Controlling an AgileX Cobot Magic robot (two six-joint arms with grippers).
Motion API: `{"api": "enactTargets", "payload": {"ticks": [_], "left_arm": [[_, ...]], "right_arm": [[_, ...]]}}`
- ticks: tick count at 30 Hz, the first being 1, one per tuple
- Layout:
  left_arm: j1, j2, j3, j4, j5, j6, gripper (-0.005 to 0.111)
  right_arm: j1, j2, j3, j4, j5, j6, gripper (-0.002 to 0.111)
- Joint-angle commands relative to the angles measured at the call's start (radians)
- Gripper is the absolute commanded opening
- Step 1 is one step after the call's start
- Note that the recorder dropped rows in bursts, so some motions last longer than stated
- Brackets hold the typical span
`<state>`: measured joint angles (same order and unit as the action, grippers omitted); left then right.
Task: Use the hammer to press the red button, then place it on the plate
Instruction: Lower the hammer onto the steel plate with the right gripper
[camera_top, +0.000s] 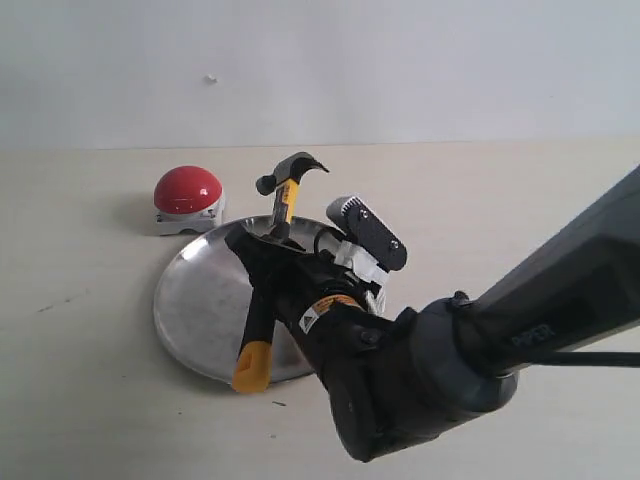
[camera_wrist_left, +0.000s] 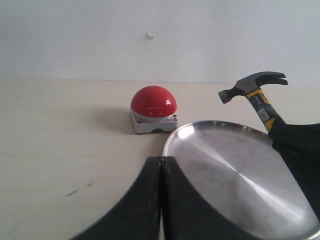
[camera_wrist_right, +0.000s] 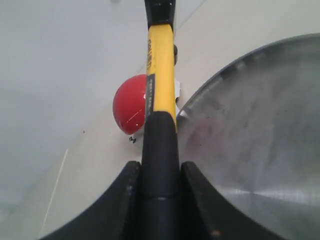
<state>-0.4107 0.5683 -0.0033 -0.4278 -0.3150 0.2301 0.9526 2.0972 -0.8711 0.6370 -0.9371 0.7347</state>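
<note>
My right gripper (camera_top: 268, 258) (camera_wrist_right: 160, 170) is shut on the black handle of the hammer (camera_top: 290, 172) (camera_wrist_right: 161, 75). The hammer hangs tilted over the plate (camera_top: 195, 300) (camera_wrist_right: 260, 125), dark head up and away, yellow looped end down over the near rim. The red button (camera_top: 187, 190) (camera_wrist_right: 129, 105) sits on the table just beyond the plate's left edge, left of the hammer head and apart from it. My left gripper (camera_wrist_left: 161, 159) is shut and empty, held up in front of the plate (camera_wrist_left: 235, 170), facing the red button (camera_wrist_left: 153, 101) and the hammer (camera_wrist_left: 252, 85).
The right arm's bulky dark body (camera_top: 430, 380) fills the near right of the exterior view. The beige table (camera_top: 80, 350) carries a few small dark marks, and a pale wall (camera_top: 400, 60) stands behind it. The left arm does not show in the exterior view.
</note>
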Motion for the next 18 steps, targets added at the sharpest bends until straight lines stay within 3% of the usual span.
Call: {"api": "enactTargets", "payload": {"ticks": [1,14,18], "left_arm": [[0.002,-0.005,0.003,0.004,-0.003,0.002,0.0],[0.002,-0.005,0.003,0.004,-0.003,0.002,0.0],[0.002,-0.005,0.003,0.004,-0.003,0.002,0.0]], "right_arm": [[-0.02,0.049,-0.014,-0.076,-0.143,0.078,0.0],[-0.053,0.082,-0.075,-0.156,-0.013,0.121,0.0],[-0.053,0.043,-0.075,-0.098,0.032,-0.007,0.0]]}}
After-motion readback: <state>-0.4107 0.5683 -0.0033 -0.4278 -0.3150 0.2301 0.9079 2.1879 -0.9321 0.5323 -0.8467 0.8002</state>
